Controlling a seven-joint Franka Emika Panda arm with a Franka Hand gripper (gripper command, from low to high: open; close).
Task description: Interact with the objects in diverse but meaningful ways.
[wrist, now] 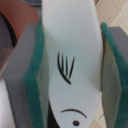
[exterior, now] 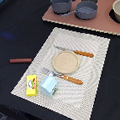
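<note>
The wrist view is almost filled by a smooth white object with a rounded, tapering outline and thin black markings — it may be a toy fish, though its ends are cut off. The gripper pinches it: green, foam-like pads on grey fingers press against both of its sides. Around it only blurred scraps show, a reddish patch and a bit of pale weave.

In the exterior view neither arm nor gripper appears, so how the rest lies relative to the gripper cannot be told. A striped woven placemat lies on the dark table. On it rest a round, flat wooden plate, a knife and a fork with orange-brown handles, a yellow rectangular box and, just beside it, a pale blue carton. A reddish-brown stick lies off the mat. A pinkish board carries dark grey pots, partly cut off.
</note>
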